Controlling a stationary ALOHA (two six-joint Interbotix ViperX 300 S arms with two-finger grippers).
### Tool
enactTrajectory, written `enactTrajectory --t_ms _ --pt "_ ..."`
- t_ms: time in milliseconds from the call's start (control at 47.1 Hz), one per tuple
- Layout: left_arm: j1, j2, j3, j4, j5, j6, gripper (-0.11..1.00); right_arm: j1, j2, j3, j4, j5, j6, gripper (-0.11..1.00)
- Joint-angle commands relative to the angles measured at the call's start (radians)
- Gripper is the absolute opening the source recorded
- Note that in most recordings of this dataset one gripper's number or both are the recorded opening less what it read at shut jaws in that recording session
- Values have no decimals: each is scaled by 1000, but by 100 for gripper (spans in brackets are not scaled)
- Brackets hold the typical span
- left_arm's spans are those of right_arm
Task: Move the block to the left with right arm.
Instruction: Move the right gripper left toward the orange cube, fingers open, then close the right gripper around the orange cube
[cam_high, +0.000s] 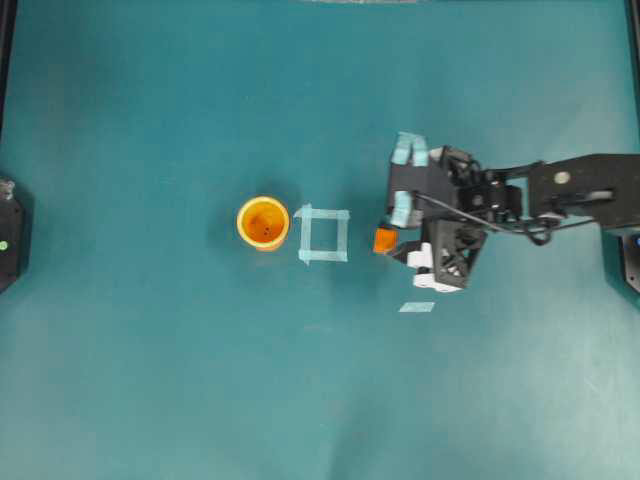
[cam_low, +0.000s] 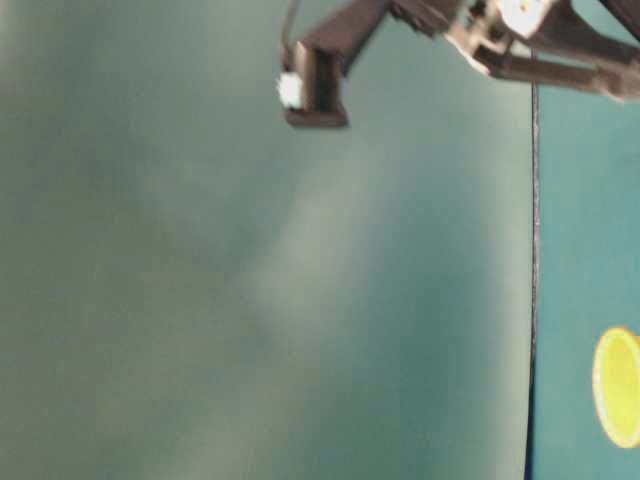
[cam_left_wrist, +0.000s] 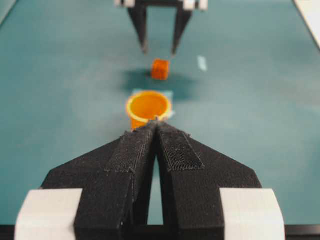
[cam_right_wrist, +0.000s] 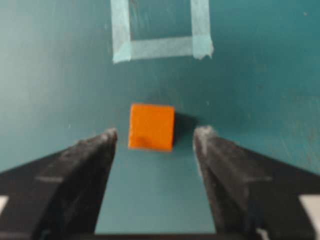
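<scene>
Nearest in the right wrist view, the right gripper (cam_right_wrist: 155, 137) shows its two black fingers (cam_right_wrist: 90, 155) spread apart, touching nothing. The block (cam_right_wrist: 151, 127) sits on the teal table (cam_right_wrist: 260, 75) just beyond the fingertips, in line with the gap between them, free on all sides. It is a cube with no long axis; its faces lie nearly square to the fingers, one flat face toward the camera. Beyond it, with a strip of bare table between, lies the tape square (cam_right_wrist: 160, 35), its outline open in the middle. Overhead, the cup (cam_high: 263, 222) stands upright just past the tape square's far side. A loose tape scrap (cam_high: 417, 307) lies near the right arm (cam_high: 560, 195). The left gripper (cam_left_wrist: 157, 131) has its fingers pressed together, empty.
</scene>
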Motion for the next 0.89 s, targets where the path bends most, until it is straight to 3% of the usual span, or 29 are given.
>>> enactTrajectory --t_ms 0,340,552,870 --pt "3 9 -20 3 -5 0 0 -2 21 -38 2 -3 6 66" --pt "3 8 -25 3 0 0 0 0 64 -44 2 0 29 64" --pt "3 6 -25 5 9 0 0 0 63 -43 3 2 29 39" --pt "3 2 -31 5 55 3 0 0 -35 -38 -6 78 12 39"
